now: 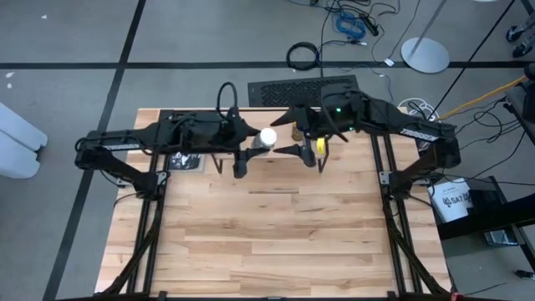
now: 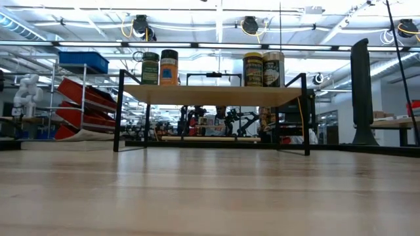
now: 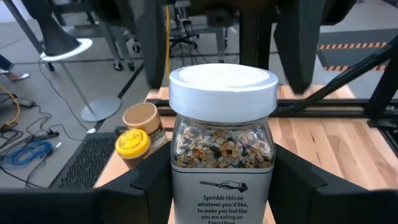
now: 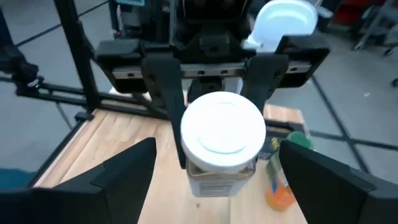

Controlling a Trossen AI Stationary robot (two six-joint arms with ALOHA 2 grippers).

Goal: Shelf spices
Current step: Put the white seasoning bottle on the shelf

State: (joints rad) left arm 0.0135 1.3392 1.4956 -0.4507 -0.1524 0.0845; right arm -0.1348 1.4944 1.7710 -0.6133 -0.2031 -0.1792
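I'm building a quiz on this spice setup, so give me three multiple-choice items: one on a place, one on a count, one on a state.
1. Where is the white-lid jar?
A. Lying on the table in front of the shelf
B. Between the left fingers
C. On the floor

2. How many jars stand on the shelf?
A. Four
B. Two
C. Six

3. How are the right fingers?
A. Shut on a green-lid jar
B. Shut on a black packet
C. Open, holding nothing

Answers:
1 B: the left wrist view shows the white-lid jar flanked by the left fingers.
2 A: the low view shows four jars on the shelf, two towards each end.
3 C: the right fingers are spread wide apart and touch nothing.
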